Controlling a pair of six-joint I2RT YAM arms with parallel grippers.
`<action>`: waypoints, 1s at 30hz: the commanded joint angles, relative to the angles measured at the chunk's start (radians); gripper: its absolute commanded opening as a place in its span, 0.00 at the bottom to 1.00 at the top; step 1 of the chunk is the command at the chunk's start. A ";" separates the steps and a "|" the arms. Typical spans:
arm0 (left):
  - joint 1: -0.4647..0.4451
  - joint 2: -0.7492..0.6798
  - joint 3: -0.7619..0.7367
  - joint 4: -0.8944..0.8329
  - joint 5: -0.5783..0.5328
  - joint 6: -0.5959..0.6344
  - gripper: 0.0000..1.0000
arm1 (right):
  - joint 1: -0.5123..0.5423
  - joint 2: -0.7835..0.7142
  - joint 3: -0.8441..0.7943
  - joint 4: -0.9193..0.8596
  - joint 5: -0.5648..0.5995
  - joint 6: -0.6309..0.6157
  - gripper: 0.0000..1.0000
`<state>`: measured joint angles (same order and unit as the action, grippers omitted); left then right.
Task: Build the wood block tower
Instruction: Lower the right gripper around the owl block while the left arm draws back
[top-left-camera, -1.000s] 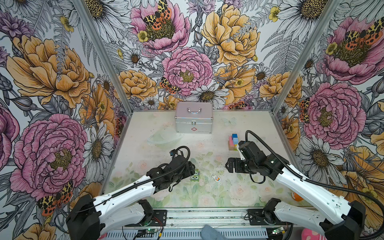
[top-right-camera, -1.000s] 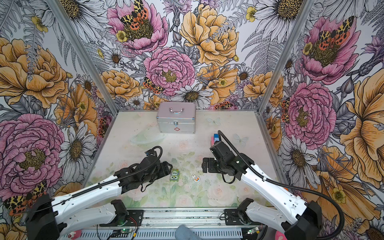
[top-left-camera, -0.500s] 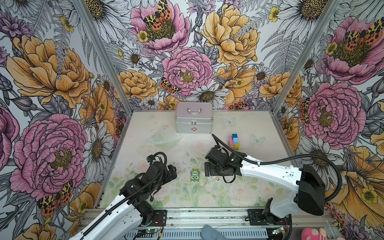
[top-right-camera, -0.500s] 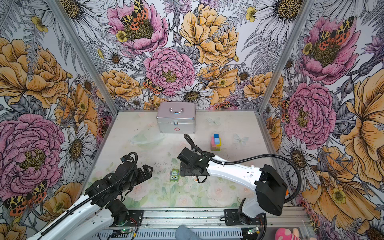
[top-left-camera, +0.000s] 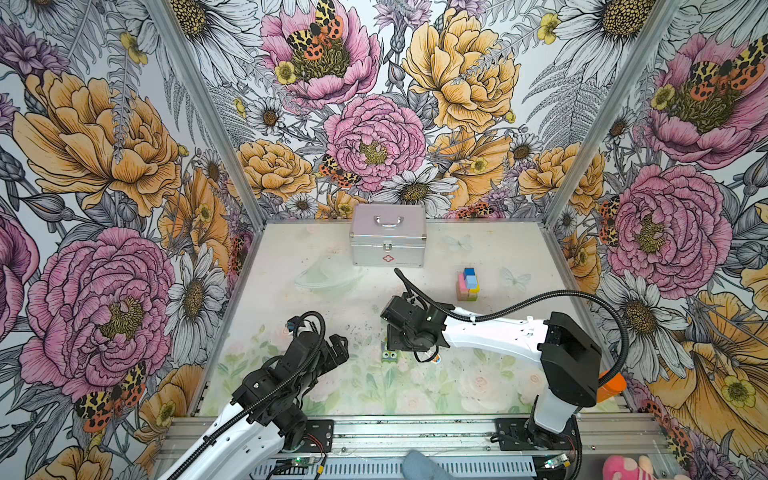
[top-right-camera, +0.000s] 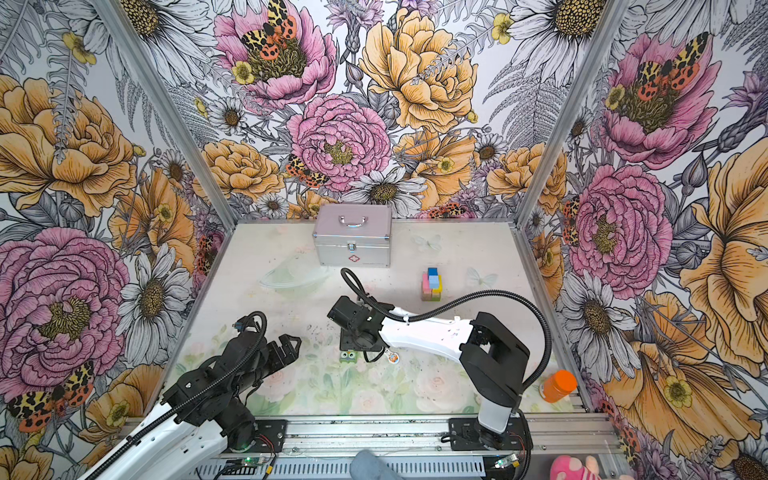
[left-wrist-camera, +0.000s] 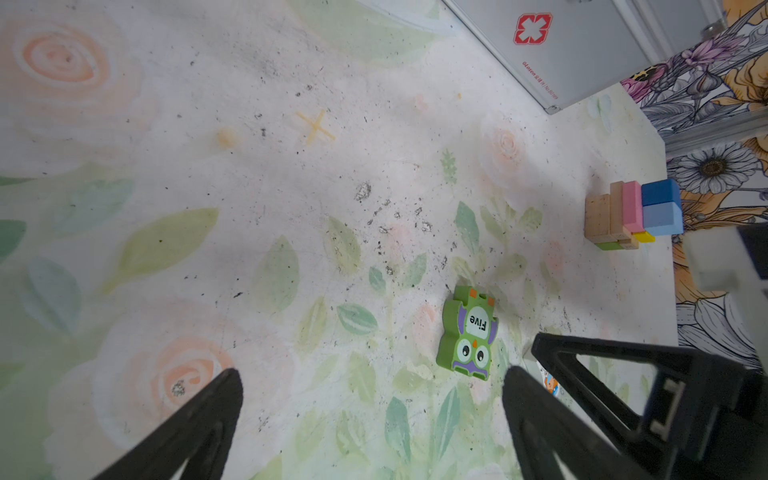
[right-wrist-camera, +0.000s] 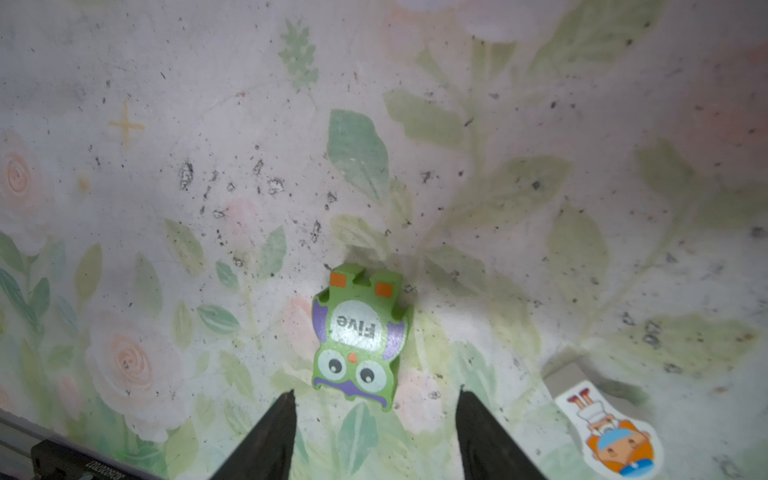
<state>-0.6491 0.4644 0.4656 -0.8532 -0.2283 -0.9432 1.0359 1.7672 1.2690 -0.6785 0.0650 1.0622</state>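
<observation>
Two claws stand parted, each holding nothing. The right claw (right-wrist-camera: 375, 390) hangs low over the green owl piece (right-wrist-camera: 359, 336), flat on the counter (top-left-camera: 478, 386) near its middle; whether the tips touch it I cannot tell. A boy figure piece (right-wrist-camera: 615, 440) lies just beside the owl at 3 o'clock. The left claw (left-wrist-camera: 372, 376), spread wide, sits at 8 o'clock, apart from the owl. The tower (top-left-camera: 468, 284) stands at 2 o'clock, a silver case (top-left-camera: 388, 241) at 12.
</observation>
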 joint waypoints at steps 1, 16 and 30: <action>0.011 -0.013 -0.007 0.003 -0.024 -0.008 0.99 | 0.010 0.048 0.056 0.023 -0.035 -0.002 0.65; 0.006 -0.050 -0.013 0.008 -0.012 -0.008 0.99 | 0.052 0.125 0.072 -0.004 -0.024 0.045 0.75; 0.000 -0.069 -0.015 0.009 -0.005 -0.009 0.99 | 0.060 0.179 0.107 -0.062 0.035 0.051 0.76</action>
<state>-0.6495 0.4095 0.4625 -0.8520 -0.2279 -0.9432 1.0882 1.9175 1.3388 -0.7246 0.0719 1.1072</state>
